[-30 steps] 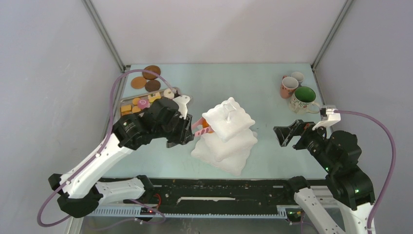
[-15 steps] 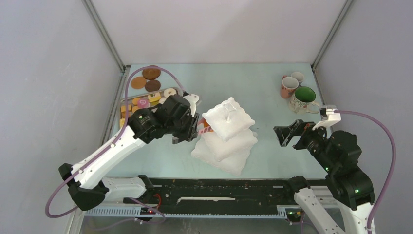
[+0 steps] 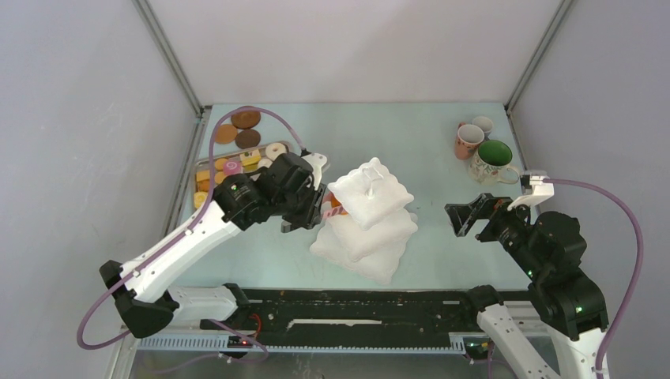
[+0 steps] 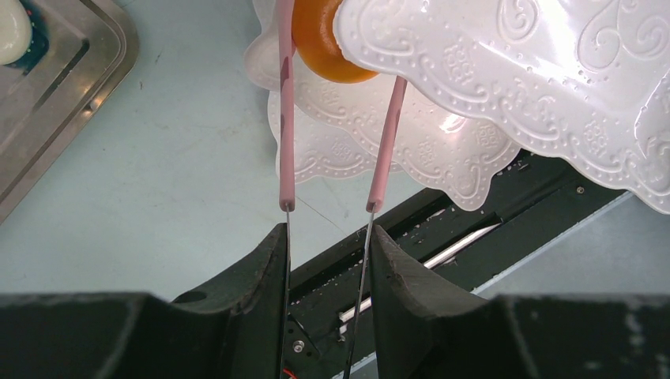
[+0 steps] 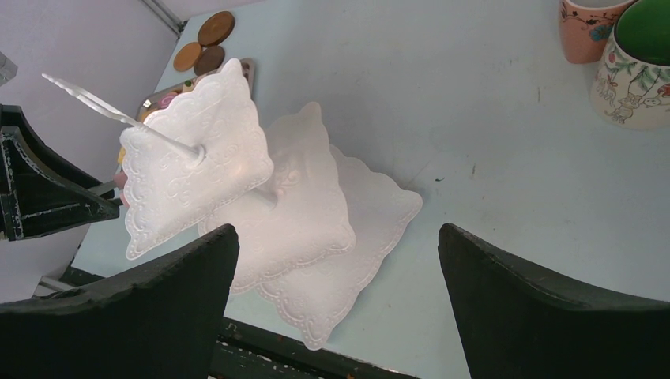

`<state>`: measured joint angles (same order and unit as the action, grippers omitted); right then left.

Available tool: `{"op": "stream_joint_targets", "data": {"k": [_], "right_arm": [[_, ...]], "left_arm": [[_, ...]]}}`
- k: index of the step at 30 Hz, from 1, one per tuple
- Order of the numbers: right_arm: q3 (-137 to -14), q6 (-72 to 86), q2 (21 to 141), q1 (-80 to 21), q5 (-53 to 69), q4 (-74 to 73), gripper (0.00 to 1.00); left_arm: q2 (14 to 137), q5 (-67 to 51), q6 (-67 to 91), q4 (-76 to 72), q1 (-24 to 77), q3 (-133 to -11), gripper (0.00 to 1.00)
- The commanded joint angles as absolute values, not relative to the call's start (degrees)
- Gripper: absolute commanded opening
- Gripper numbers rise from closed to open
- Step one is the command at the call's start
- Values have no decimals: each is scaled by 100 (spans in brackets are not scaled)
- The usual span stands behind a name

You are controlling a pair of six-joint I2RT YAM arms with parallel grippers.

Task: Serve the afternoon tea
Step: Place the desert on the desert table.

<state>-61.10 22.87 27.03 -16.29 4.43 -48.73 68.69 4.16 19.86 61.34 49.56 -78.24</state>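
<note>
Table (image 3: 411, 134) fills the middle of the top view; your white three-tier stand (image 3: 371, 193) sits at its centre, all three tiers bare as far as you can see from above.

Your left gripper (image 4: 325, 245), just left of the stand in the top view, is closed narrow on the handles of the pink tongs (image 4: 286, 118); your right gripper (image 3: 464, 217), right of the stand and well apart from it, hangs with its jaws wide and nothing between them.

Grey tray (image 4: 63, 79) lies at the left of the top view, part hidden by the left arm; small donuts (image 3: 276, 149) and yellow cakes (image 3: 251, 159) show in it.

Three mugs stand close together at upper right: green-inside mug (image 3: 494, 160), pink mug (image 3: 468, 140), small pale mug (image 3: 483, 125).

Three brown coasters (image 3: 246, 118) lie above the tray at upper left.

Tong tips pinch one orange biscuit (image 4: 320, 47) at the top centre of the left wrist view, tucked under the top tier's edge and over the middle tier; whether it touches that tier you cannot tell.
</note>
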Motion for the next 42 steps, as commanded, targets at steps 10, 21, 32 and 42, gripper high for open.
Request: {"op": "stream_joint_targets", "data": {"k": [10, 21, 32, 42], "right_arm": [[-6126, 2194, 2701, -1647, 344, -4704, 100], [-6126, 2215, 2689, -1648, 364, -4689, 100], [-6125, 2233, 2744, -1645, 390, -4729, 100], [-6126, 2218, 2760, -1649, 378, -4774, 100]], "left_arm": [[6801, 403, 1828, 5954, 5005, -7953, 49], [6651, 451, 1795, 6083, 4995, -7965, 53], [6247, 675, 1843, 6204, 4993, -7859, 53], [6020, 735, 1855, 6329, 4995, -7787, 51]]}}
